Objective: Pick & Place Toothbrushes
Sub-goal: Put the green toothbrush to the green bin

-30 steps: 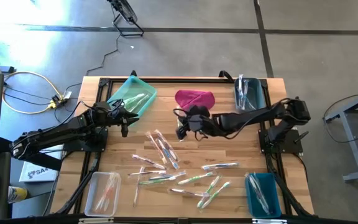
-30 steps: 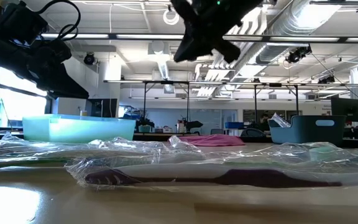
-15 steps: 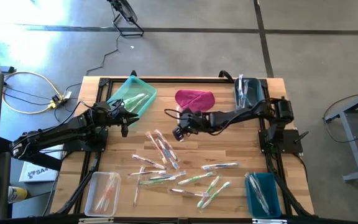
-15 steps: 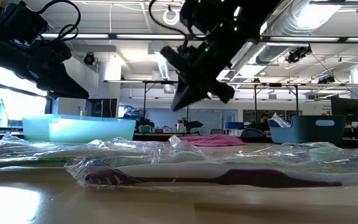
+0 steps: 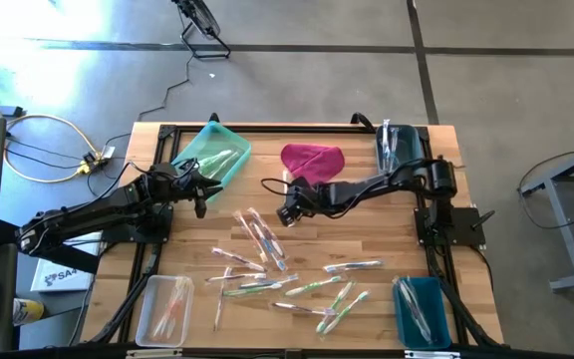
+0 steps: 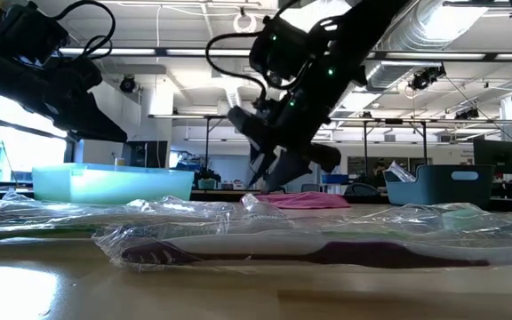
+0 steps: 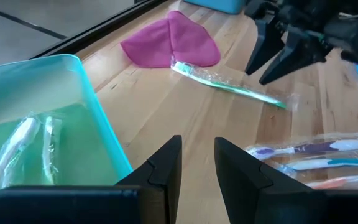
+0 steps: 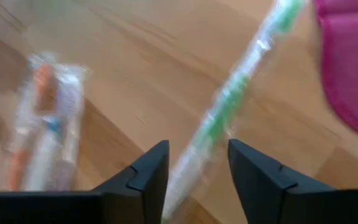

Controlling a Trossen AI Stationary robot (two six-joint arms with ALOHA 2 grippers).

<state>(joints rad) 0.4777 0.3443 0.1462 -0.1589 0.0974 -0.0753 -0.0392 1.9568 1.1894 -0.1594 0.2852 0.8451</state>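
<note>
Several wrapped toothbrushes (image 5: pixel 267 249) lie scattered on the middle of the wooden table. One with a green handle (image 7: pixel 229 87) lies apart from them, one end by the magenta cloth (image 5: pixel 312 158). My right gripper (image 5: pixel 287 214) is open and slants down low over this green toothbrush (image 8: pixel 229 106). Its two fingers (image 8: pixel 148 171) stand on either side of the toothbrush's end, and I see no touch. My left gripper (image 5: pixel 199 206) waits beside the teal tray (image 5: pixel 212 155), open by a narrow gap (image 7: pixel 197 158) and empty.
The teal tray at the far left holds wrapped toothbrushes. A dark blue bin (image 5: pixel 402 150) stands at the far right, a clear bin (image 5: pixel 164 307) at the near left and a blue bin (image 5: pixel 422 311) at the near right. A purple-handled toothbrush (image 6: pixel 327 253) lies close to the low camera.
My right gripper has come down toward the table and a little toward its near edge, tipping further downward over the green toothbrush. It has opened from shut. The toothbrushes and my left gripper have kept still.
</note>
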